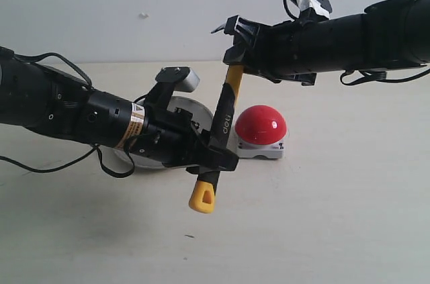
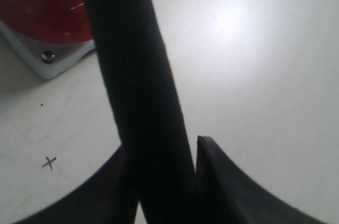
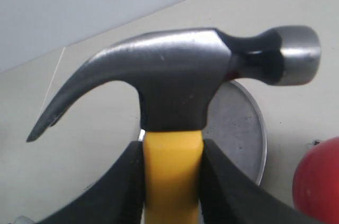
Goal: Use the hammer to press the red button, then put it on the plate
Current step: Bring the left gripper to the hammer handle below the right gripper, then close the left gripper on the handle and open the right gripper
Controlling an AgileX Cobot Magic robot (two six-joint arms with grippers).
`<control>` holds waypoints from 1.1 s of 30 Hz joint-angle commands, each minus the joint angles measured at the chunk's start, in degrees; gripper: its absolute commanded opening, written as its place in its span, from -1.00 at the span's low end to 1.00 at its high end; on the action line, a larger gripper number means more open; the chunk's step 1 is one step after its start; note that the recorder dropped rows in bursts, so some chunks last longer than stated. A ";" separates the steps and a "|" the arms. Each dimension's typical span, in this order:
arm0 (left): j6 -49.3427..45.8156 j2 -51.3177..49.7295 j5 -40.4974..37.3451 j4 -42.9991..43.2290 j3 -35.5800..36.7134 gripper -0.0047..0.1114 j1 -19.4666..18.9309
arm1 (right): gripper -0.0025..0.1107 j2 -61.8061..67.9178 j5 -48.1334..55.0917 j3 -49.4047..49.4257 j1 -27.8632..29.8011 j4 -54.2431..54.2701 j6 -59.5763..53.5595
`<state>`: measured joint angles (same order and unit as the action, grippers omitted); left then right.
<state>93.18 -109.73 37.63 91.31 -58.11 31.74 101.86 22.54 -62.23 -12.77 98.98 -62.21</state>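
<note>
Right jaws: my right gripper (image 3: 172, 152) pinches the yellow neck of the small claw hammer (image 3: 175, 70), just under its dark metal head
Left jaws: my left gripper (image 2: 161, 155) clamps the black rubber handle lower down
Hammer: off the pale table (image 1: 336, 223), tilted, head up, yellow looped end down
Button: the glossy red button (image 1: 261, 125), domed on a grey-white square base, sits just beside the handle
Plate: I see the round silver metal plate (image 3: 241, 123) on the table beside the button
</note>
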 commanded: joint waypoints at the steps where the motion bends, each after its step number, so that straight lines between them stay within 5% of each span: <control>1: -2.04 0.21 1.12 -0.03 -0.25 -0.92 0.29 | -0.91 -0.76 1.50 -1.02 -0.21 0.97 0.99; 12: -1.94 0.21 1.37 0.06 -0.71 -0.92 0.17 | -0.03 -0.76 2.63 -1.02 -0.21 -12.19 15.05; 22: -1.02 2.12 1.38 1.21 -0.71 -0.92 0.17 | -0.02 -0.76 3.13 -1.02 -0.21 -38.21 36.12; 33: -0.02 3.16 1.16 1.21 -0.71 -0.92 0.17 | 0.02 -3.24 3.87 -1.02 -0.21 -41.97 40.91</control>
<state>93.58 -107.75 36.49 93.19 -58.11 31.65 100.64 25.76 -62.67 -12.77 57.04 -21.82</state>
